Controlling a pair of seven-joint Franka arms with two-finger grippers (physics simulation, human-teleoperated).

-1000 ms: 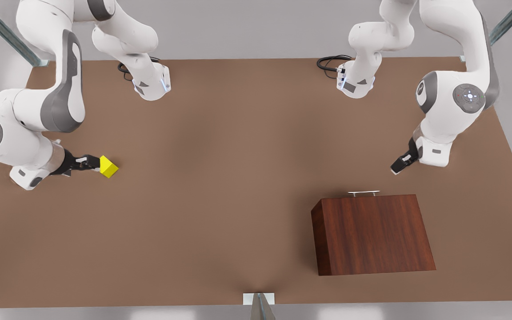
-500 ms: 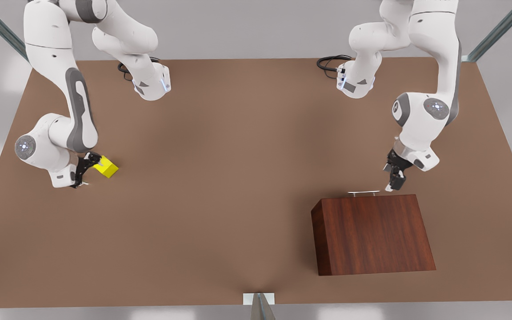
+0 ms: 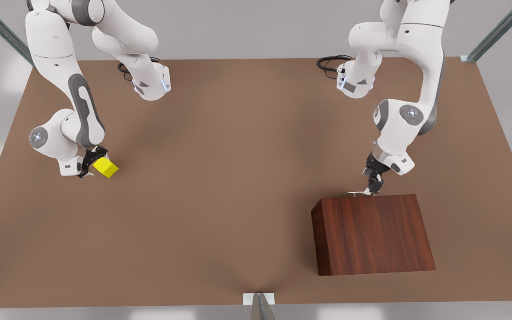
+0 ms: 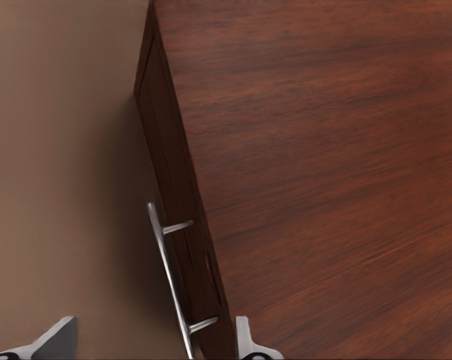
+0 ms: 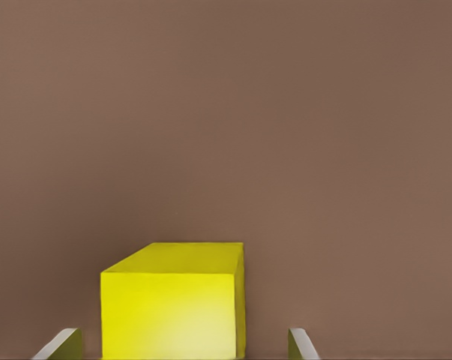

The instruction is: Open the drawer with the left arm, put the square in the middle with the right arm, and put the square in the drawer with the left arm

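The yellow square (image 3: 106,167) (image 5: 173,300) rests on the table at the front view's left. My right gripper (image 3: 90,165) (image 5: 181,349) stands open right at it, a fingertip (image 5: 61,345) on each side. The dark wooden box (image 3: 371,233) sits at the front view's right with its drawer (image 4: 166,187) closed. The silver handle (image 3: 362,193) (image 4: 169,277) is on the box's far face. My left gripper (image 3: 374,184) (image 4: 152,349) hangs open over the handle's end, and its fingertips (image 4: 244,341) straddle the bar.
The brown tabletop (image 3: 220,178) stretches wide between the square and the box. Both arm bases (image 3: 151,84) stand at the far edge with black cables (image 3: 329,62). A small white bracket (image 3: 258,298) sits at the near edge.
The left gripper swung in and came down onto the handle. The right arm drew its wrist up and turned the gripper to stand over the square. The square and box stayed put.
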